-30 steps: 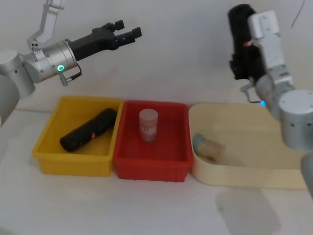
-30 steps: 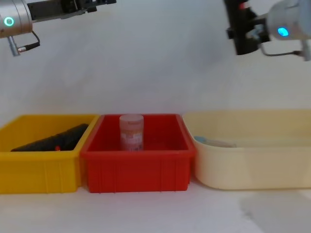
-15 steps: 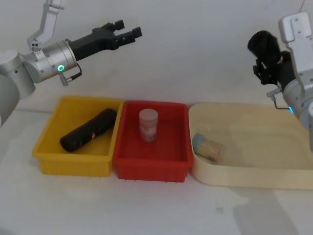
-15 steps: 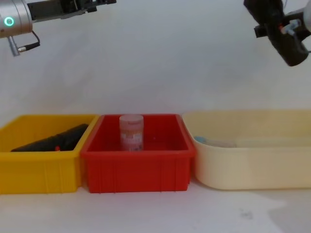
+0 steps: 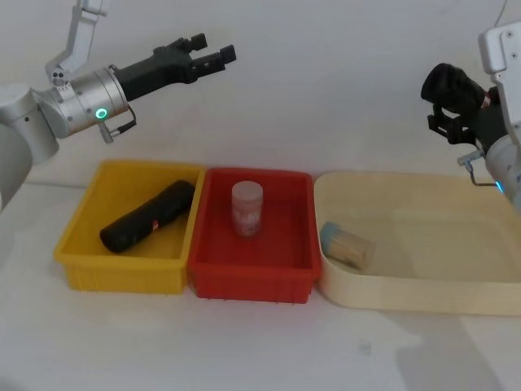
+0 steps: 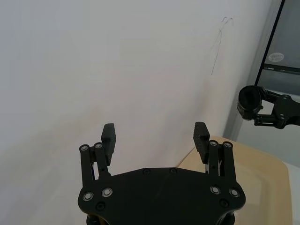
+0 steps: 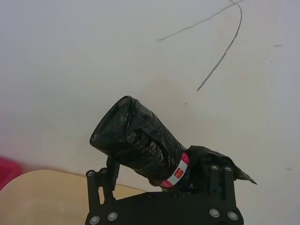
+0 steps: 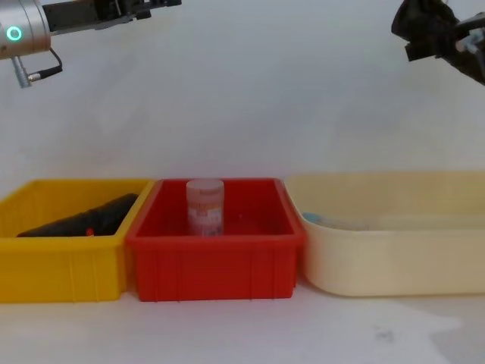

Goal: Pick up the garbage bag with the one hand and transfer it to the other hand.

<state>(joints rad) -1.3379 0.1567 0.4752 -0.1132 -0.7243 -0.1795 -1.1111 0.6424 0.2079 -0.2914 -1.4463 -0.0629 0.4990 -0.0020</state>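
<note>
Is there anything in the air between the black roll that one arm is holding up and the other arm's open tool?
Nothing visible. The right tool holds the garbage bag up above the cream tray; the left tool, fingers apart, hangs above the yellow bin. Between them is bare wall; the bins sit well below.

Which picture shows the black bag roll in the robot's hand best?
The right wrist view: the garbage bag fills the middle, red label showing, held in the right gripper. The head view shows just its dark end, the chest view a corner, and the left wrist view a far-off speck.
</note>
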